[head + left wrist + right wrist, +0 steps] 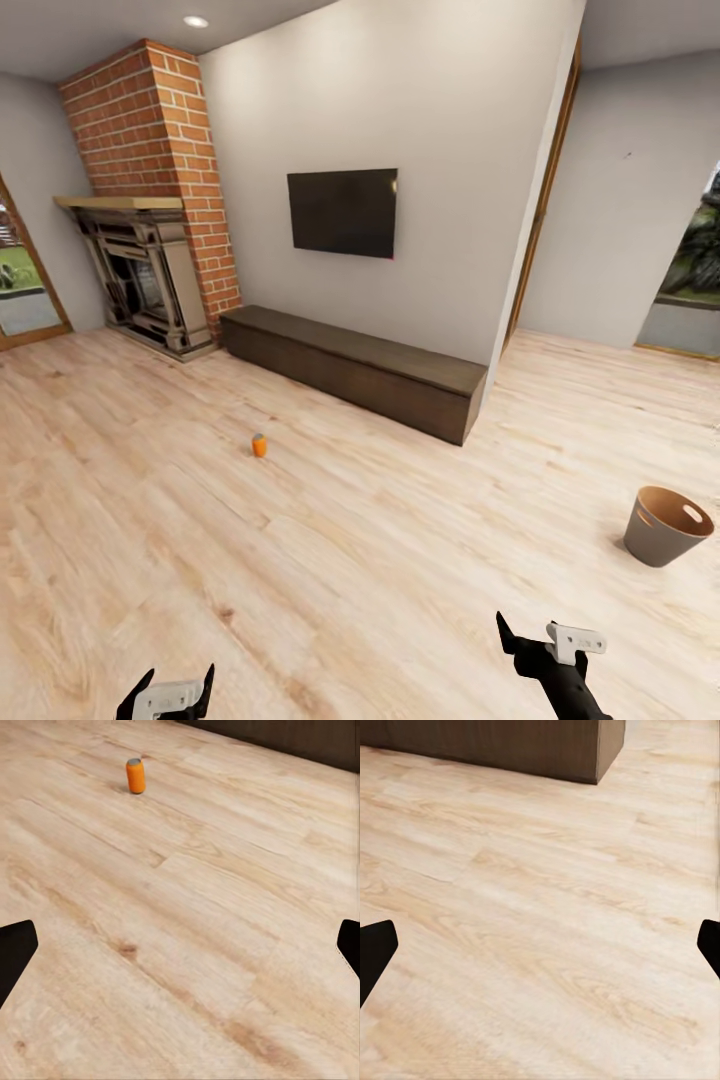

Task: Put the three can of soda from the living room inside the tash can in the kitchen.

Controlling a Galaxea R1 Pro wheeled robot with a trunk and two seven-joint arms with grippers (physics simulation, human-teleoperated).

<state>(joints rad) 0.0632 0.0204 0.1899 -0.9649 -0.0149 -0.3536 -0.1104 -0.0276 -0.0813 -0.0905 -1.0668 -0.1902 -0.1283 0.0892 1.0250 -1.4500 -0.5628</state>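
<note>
One bright orange can of soda (259, 445) stands upright on the pale wood floor, well ahead of me and left of centre; the left wrist view has it far beyond the fingers as the orange can (136, 775). The dark blue can and the third can are out of view. The trash can (666, 525), grey outside and brown inside with an oval slot, stands upright on the floor at the right. My left gripper (168, 695) (180, 952) is open and empty. My right gripper (540, 640) (540, 952) is open over bare floor.
A long dark low bench (355, 368) (510, 746) runs along the white wall under a black TV (343, 212). A brick fireplace (150, 250) stands at the back left. A doorway opens past the wall's right end. Wide open floor lies between me and the can.
</note>
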